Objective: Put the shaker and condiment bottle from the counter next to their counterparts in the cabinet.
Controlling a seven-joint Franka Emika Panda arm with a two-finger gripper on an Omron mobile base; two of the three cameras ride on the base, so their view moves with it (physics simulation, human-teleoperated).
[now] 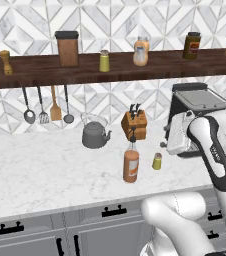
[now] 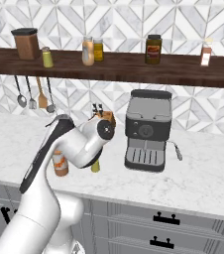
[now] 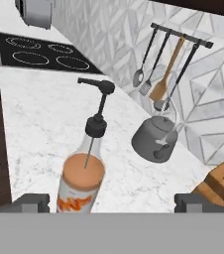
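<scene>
The arm bends forward over the counter (image 1: 45, 170), gripper (image 3: 113, 201) spread wide, apparently just short of the one condiment bottle (image 1: 131, 165) near the front edge. One shaker (image 1: 157, 161) stands beside the bottle.

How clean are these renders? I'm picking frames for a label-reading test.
Left base view: even light, no visible shadows under the condiment bottle and shaker. Right base view: arm hides most of the bottle. Hand view: rolled, bottle label cut off by the bottom edge.
</scene>
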